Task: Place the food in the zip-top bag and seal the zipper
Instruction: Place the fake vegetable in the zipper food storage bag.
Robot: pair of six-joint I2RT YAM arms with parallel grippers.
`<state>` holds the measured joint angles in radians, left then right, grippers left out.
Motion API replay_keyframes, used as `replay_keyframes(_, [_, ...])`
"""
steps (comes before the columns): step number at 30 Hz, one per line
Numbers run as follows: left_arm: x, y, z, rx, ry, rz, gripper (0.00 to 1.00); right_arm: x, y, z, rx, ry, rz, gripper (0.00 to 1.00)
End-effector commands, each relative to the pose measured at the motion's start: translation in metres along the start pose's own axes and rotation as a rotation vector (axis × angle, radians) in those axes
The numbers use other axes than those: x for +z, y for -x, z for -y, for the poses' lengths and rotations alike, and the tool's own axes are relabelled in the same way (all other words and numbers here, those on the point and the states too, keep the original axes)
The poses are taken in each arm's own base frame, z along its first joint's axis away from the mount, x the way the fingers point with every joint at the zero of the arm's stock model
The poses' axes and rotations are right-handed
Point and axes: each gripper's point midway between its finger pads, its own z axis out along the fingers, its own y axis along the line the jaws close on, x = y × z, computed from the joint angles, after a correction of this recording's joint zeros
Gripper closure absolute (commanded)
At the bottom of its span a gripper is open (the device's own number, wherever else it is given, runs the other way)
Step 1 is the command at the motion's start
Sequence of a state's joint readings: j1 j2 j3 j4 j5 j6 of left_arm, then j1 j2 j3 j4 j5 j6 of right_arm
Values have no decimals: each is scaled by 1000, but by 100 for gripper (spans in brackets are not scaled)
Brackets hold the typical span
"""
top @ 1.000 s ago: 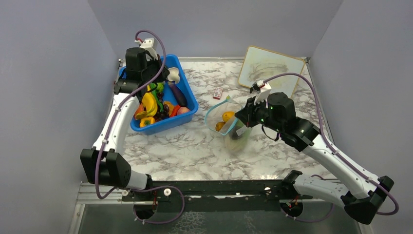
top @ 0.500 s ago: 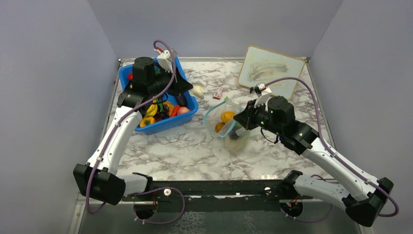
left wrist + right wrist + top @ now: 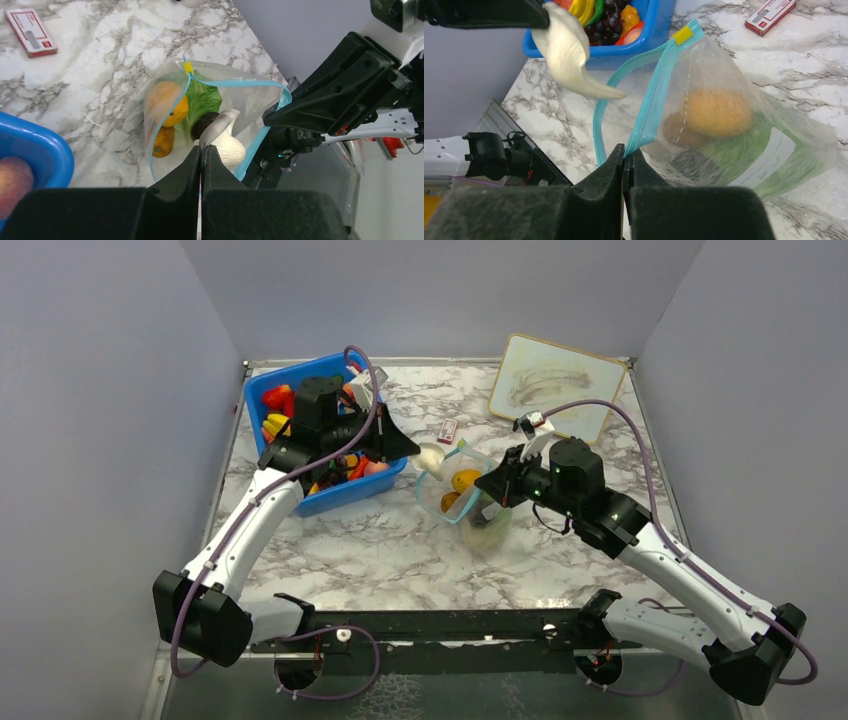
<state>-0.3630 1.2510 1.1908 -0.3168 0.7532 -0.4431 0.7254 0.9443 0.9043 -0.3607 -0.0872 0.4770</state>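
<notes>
My top view looks down from behind both arm bases over the whole table. My left wrist view sits close, looking past the left claw onto the zip-top bag; my right wrist view faces the same bag from the opposite side.

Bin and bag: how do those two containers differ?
The bin is stiff and solid blue; the bag is clear and floppy, with a light-blue strip along its mouth. Nothing grips the bin; the right gripper pinches the bag's mouth edge. The bin is piled with many toy foods; the bag holds only a few. Both are open on top and hold toy food.
</notes>
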Motion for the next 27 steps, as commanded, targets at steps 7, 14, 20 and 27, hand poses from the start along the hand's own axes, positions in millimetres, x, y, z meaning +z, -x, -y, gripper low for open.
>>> replay_keyframes(7, [8, -29, 22, -75, -129, -9, 100, 1, 10, -23, 16, 121, 39, 99])
replay_keyframes(14, [26, -35, 29, -84, -118, -1, 100, -1, 10, -30, 21, 160, 45, 99])
replay_keyframes(20, [46, -50, 24, -116, -96, -1, 100, -1, 14, -38, 61, 194, 54, 99])
replay_keyframes(27, [67, -57, 29, -170, -96, 42, 100, 2, 11, -40, 74, 215, 45, 99])
